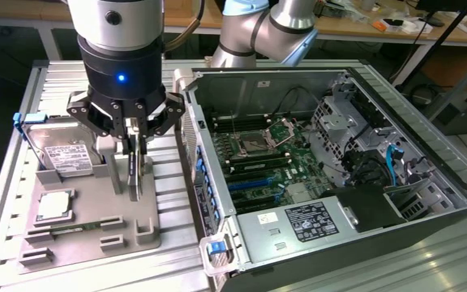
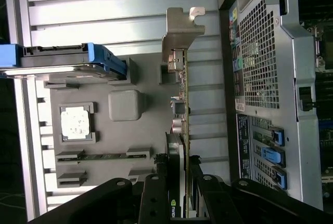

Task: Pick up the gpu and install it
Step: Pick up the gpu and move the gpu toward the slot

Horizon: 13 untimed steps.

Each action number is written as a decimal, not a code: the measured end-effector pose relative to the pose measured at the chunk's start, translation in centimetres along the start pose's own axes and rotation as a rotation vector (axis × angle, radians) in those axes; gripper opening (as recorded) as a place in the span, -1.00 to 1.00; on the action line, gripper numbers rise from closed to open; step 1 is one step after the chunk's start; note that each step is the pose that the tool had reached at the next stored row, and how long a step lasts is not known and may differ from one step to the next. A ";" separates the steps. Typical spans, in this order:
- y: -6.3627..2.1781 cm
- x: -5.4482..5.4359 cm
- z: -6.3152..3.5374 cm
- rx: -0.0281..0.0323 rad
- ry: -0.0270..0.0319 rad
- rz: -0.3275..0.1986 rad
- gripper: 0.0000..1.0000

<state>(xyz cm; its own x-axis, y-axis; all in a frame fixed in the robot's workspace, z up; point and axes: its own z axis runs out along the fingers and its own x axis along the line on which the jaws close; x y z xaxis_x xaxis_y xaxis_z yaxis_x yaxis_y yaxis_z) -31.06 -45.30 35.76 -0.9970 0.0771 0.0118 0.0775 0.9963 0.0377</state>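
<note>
- While hanging over the grey tray (image 1: 95, 198) at the exterior view's left, clenching the gripper (image 1: 134, 149) on the gpu (image 1: 136, 179), one finger pressing each flat face of the card.
- Holding the gpu upright on its long edge above the tray's far right part, just beside the open computer case (image 1: 266, 82); not showing whether the card's lower edge is touching the tray or hanging clear of it.
- Appearing edge-on in the wrist view, the gpu (image 2: 183, 104) running as a thin line away from the gripper (image 2: 180, 162), with the silver bracket (image 2: 179, 34) capping the end farthest from the fingers.
- Sitting in the tray's far left corner, a hard drive (image 1: 59, 149) with blue handles, well apart from the card.
- Lying nearer in the same tray, a square processor chip (image 1: 55, 205) in its own pocket, and nearer again a slim green memory stick (image 1: 63, 229).
- Lying on its side at the exterior view's right, the computer case showing its motherboard (image 1: 258, 152) face up, with the labelled power supply (image 1: 298, 222) at the near end.
- Carrying both tray and case, a slatted metal table (image 1: 6, 243).
</note>
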 end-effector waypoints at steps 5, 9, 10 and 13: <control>0.01 0.0 -0.14 0.0011 -0.0001 0.001 -0.47; 0.01 0.0 -0.24 0.0022 -0.0002 0.003 -0.47; 0.01 0.0 -0.28 0.0025 -0.0003 0.003 -0.47; 0.01 0.0 -0.35 0.0033 -0.0004 0.004 -0.47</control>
<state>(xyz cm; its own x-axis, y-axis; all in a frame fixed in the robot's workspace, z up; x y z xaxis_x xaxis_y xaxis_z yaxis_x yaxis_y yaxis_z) -31.06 -45.30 36.10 -0.9966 0.0810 0.0116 0.0813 0.9961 0.0344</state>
